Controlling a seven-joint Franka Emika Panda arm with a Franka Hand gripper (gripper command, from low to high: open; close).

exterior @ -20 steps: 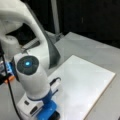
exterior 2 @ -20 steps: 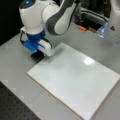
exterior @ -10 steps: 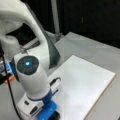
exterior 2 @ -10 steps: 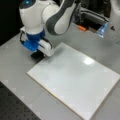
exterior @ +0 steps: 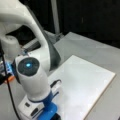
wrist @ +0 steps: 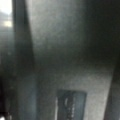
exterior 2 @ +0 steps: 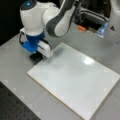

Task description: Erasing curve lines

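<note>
The white board (exterior 2: 75, 80) lies flat on the grey table in both front views, and its surface (exterior: 82, 85) looks blank; the curve lines do not show on it. My gripper (exterior 2: 37, 57) is down at the board's left corner in a front view, just off the board's edge, under the white and blue hand (exterior 2: 35, 43). A small black block (exterior 2: 35, 57) sits right beneath the hand, and the hand hides how the fingers stand on it. At a front view's bottom the hand (exterior: 40, 107) covers the board's near corner. The wrist view shows only blurred grey surfaces and a dark rectangle (wrist: 71, 103).
An orange object (exterior 2: 81, 28) and a blue-lit device (exterior 2: 102, 30) stand behind the board at a front view's top. A dark perforated surface (exterior 2: 15, 110) borders the table at bottom left. A grey pole (exterior: 55, 17) rises behind the table.
</note>
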